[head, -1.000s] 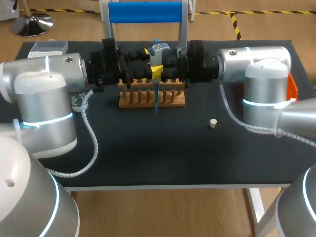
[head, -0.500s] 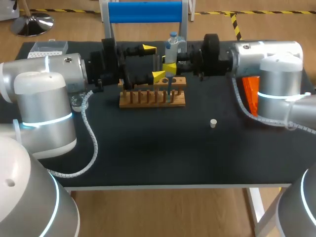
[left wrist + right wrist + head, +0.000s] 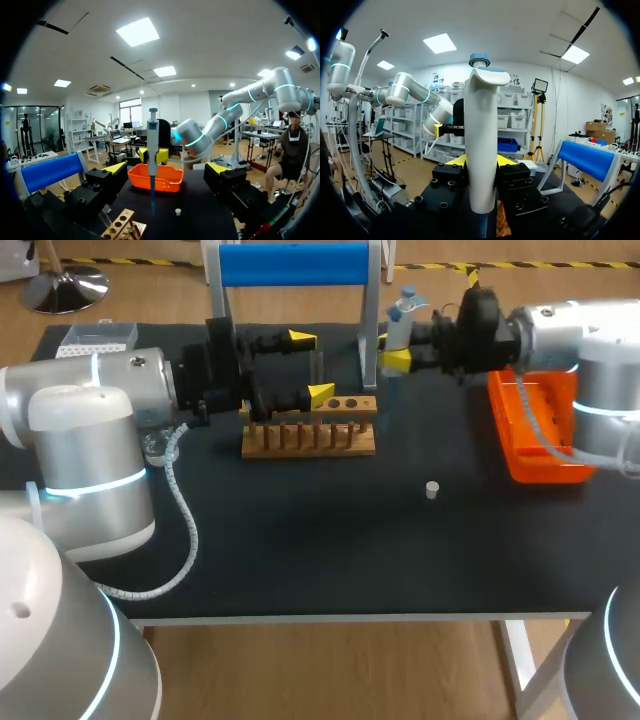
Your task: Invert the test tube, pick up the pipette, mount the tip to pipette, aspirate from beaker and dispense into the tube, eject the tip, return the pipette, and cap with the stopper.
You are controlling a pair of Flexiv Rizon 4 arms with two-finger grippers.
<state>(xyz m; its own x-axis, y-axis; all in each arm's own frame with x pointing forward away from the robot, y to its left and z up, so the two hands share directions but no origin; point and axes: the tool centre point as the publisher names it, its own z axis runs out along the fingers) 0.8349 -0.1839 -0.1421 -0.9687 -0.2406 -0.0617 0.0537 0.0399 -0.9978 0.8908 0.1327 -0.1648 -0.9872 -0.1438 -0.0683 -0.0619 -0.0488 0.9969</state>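
Black table (image 3: 300,560). The blue-barred metal stand (image 3: 293,264) is at the far edge, its right post just left of the right gripper (image 3: 396,352). That gripper is clamped on the white, blue-capped pipette (image 3: 402,310), held upright between the stand and the orange plastic tray (image 3: 540,440). Left gripper (image 3: 310,365) is spread wide over the wooden tube rack (image 3: 308,435), gripping nothing. White tip box (image 3: 97,336) far left. Small white stopper (image 3: 432,490) lies right of the rack, nearer.

Black table (image 3: 300,560), wooden tube rack (image 3: 308,443), orange tray (image 3: 540,473), small white stopper (image 3: 432,490), tip box (image 3: 97,336) at far left corner
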